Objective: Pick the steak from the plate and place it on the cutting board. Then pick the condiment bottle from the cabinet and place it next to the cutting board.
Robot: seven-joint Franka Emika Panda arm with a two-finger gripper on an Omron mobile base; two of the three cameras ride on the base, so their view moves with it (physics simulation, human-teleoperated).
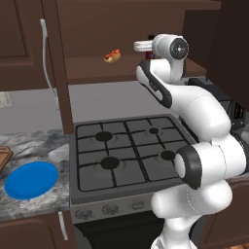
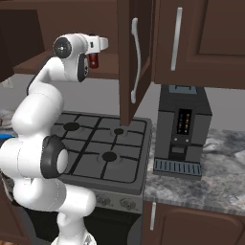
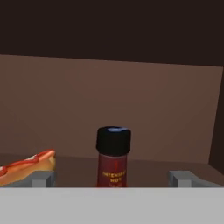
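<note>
Condiment bottle (image 3: 113, 158): standing upright on the cabinet (image 1: 121, 29) shelf, black cap up, centred between the fingertips (image 3: 43, 178). Gripper (image 3: 111, 179): spreading wide, gripping nothing. Hot dog (image 3: 27, 166): lying beside the bottle. Plate (image 1: 31, 180): sitting bare on the counter (image 1: 29, 146) beside the stove (image 1: 129, 151).

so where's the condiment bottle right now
The condiment bottle stands upright on the cabinet shelf, centred in the hand view between the open hand's fingertips, with the hot dog on its left.

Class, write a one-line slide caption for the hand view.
Open gripper facing the upright condiment bottle on the cabinet shelf, hot dog alongside.
</note>
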